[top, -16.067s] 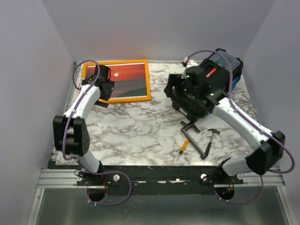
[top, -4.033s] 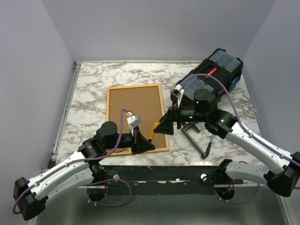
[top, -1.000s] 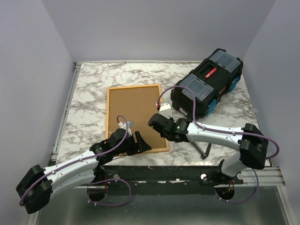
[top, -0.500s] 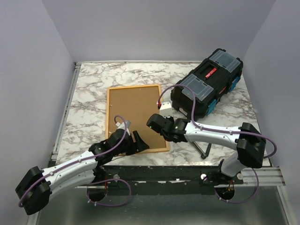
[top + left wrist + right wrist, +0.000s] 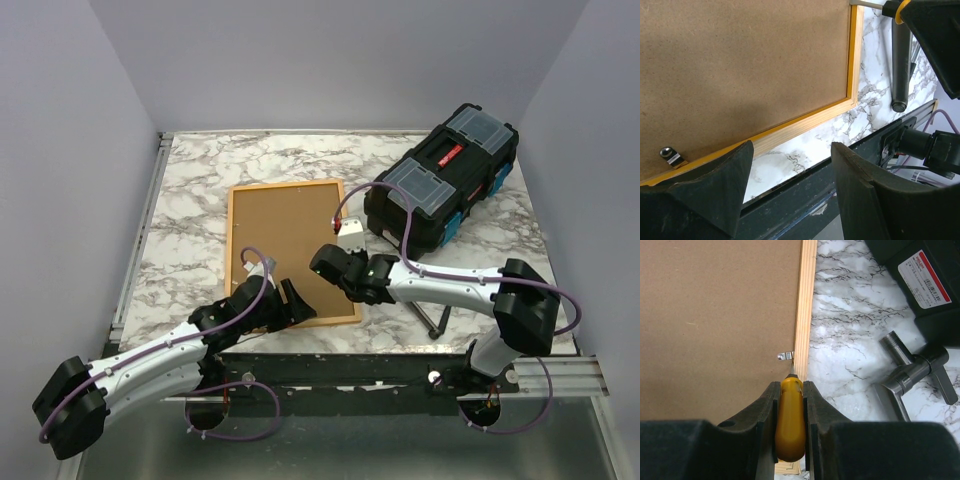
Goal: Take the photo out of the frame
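The frame (image 5: 341, 252) lies face down near the table's front edge, its brown back (image 5: 805, 300) up. The photo (image 5: 285, 245) shows only its brown board back (image 5: 715, 315); the picture side is hidden. My right gripper (image 5: 790, 387) is shut on a yellow-handled screwdriver (image 5: 790, 430). Its tip sits at a small metal clip (image 5: 786, 356) on the frame's right rail. In the top view that gripper (image 5: 342, 272) hangs over the same rail. My left gripper (image 5: 791, 150) is open and holds nothing, low over the frame's near rail (image 5: 800, 125), close to another clip (image 5: 669, 154).
A black toolbox (image 5: 440, 190) stands at the back right. A grey metal clamp (image 5: 910, 375) lies on the marble right of the frame, partly under the right arm (image 5: 450, 285). The table's front edge and black rail (image 5: 850, 165) run just below the left fingers.
The right gripper with the screwdriver has come well down onto the frame's right rail. The left arm has also moved a long way.
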`<move>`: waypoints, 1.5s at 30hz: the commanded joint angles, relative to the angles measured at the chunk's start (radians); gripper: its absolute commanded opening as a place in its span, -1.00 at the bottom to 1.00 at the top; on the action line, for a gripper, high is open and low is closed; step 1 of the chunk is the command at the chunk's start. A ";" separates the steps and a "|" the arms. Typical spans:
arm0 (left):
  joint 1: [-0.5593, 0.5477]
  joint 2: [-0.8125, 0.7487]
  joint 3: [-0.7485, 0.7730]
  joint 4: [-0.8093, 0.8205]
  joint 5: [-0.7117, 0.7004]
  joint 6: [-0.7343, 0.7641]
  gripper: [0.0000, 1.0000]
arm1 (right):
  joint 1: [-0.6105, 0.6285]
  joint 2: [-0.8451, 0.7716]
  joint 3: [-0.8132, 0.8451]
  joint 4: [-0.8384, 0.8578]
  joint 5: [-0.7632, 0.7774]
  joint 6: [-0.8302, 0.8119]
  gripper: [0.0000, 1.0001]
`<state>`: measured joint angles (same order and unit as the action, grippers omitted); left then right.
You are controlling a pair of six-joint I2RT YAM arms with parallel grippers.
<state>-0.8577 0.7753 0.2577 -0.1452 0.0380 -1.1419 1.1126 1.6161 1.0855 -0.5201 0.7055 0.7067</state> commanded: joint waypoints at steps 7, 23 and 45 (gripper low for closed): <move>-0.003 0.014 0.002 -0.157 -0.084 -0.050 0.35 | 0.000 0.030 -0.030 0.133 0.118 -0.091 -0.99; -0.003 -0.006 0.005 -0.148 -0.073 0.049 0.37 | -0.003 0.064 -0.041 0.380 0.107 -0.304 -0.99; -0.123 0.282 0.026 0.582 0.014 0.706 0.31 | -0.031 -0.067 -0.104 0.316 -0.076 -0.262 -0.99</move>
<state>-0.9295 0.9688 0.3359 0.1993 0.0624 -0.5232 1.0935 1.5444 0.9916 -0.2092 0.6613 0.4370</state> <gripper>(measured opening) 0.664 0.246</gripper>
